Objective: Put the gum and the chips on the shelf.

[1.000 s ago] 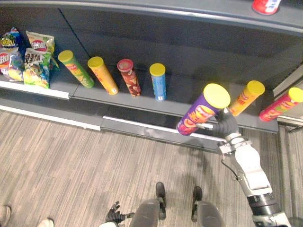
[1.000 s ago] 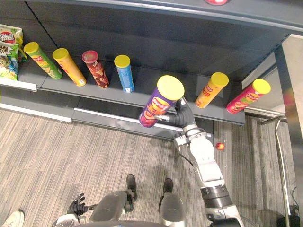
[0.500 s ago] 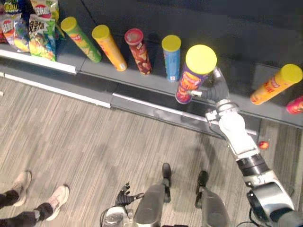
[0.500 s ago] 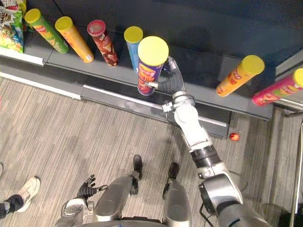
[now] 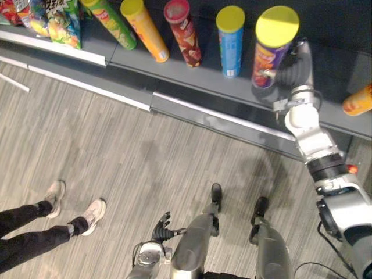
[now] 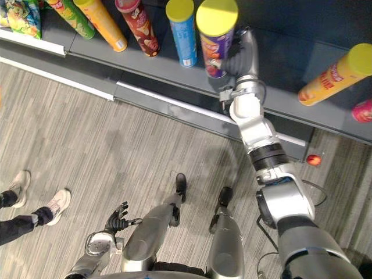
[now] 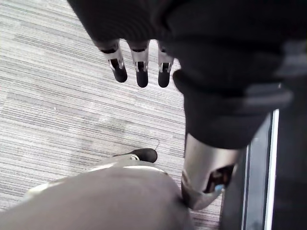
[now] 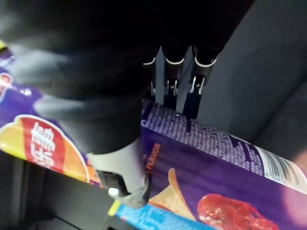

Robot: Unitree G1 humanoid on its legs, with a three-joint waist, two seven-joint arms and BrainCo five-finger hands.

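Gripping the purple chips can (image 5: 269, 55), the right hand's (image 5: 297, 65) curled fingers (image 8: 175, 82) hold it upright, yellow lid (image 5: 277, 26) topmost, just above the shelf (image 5: 328, 93) just beside a blue can (image 5: 231, 43), while the left hand (image 5: 162, 224) hangs with fingers relaxed.

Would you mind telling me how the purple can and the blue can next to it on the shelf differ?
The purple can is gripped by the right hand; the blue can stands free. The purple can looks wider than the blue can, lid included. Their bodies are purple and blue. Both are upright at the same shelf, with yellow lids.
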